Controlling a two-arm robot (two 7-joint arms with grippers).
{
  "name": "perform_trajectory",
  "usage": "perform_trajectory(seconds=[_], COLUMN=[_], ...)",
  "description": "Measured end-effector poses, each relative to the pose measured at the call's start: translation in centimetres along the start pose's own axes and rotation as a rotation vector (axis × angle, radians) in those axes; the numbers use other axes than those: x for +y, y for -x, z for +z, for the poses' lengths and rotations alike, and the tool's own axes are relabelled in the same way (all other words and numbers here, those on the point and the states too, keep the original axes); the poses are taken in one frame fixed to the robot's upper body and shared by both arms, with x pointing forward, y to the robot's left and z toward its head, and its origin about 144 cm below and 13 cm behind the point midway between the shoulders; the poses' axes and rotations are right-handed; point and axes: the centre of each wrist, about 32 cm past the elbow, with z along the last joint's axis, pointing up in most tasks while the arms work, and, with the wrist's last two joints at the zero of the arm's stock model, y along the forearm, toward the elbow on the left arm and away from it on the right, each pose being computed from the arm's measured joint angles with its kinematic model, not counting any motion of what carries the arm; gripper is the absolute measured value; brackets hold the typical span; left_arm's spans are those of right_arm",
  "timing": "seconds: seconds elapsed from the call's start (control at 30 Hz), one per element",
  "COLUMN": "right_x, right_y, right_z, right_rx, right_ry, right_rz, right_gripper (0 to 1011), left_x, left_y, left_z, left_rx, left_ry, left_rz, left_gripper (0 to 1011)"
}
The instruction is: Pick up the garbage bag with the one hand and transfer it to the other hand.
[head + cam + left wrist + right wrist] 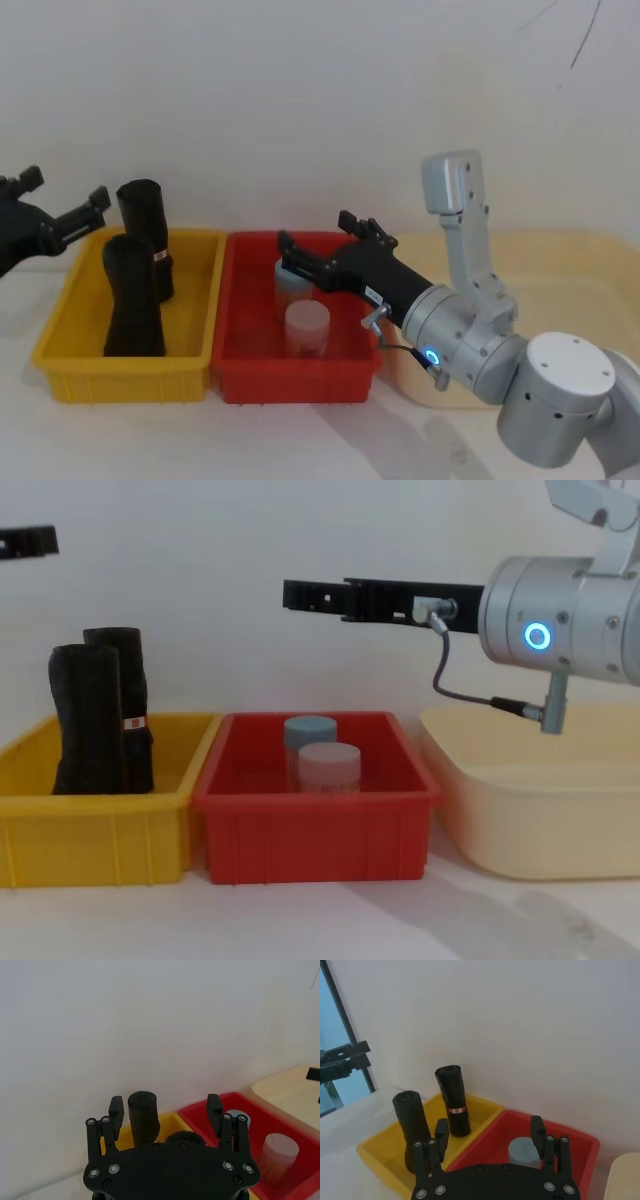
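garbage bag [132, 300] standing in yellow bin [120, 382], just in front of labelled roll [148, 225]. left gripper [67, 188] hovers beside bin, up high, fingers spread. right gripper [316, 232] hangs over red bin [300, 382], fingers spread too. imo: straddle bag's upper half, dodge labelled roll, squeeze firm.

Two black rolls [133, 295] [145, 212], two jars [306, 326] [291, 283], three bins [125, 378] [300, 383] [585, 262].
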Motion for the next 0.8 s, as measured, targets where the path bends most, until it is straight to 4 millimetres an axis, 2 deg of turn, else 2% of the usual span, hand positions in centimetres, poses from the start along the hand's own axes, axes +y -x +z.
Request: perform_trajectory(seconds=[0.8], right_x=[-1.0], right_y=[-0.4], right_z=[-0.8], right_rx=[0.015], right_ry=[0.052], right_rz=[0.005], right_gripper=[999], left_x=[-1.7], left_y=[-0.4], left_z=[-2.1], left_rx=[-0.11], left_ry=[-0.155], left_rz=[-0.102], left_gripper=[1000])
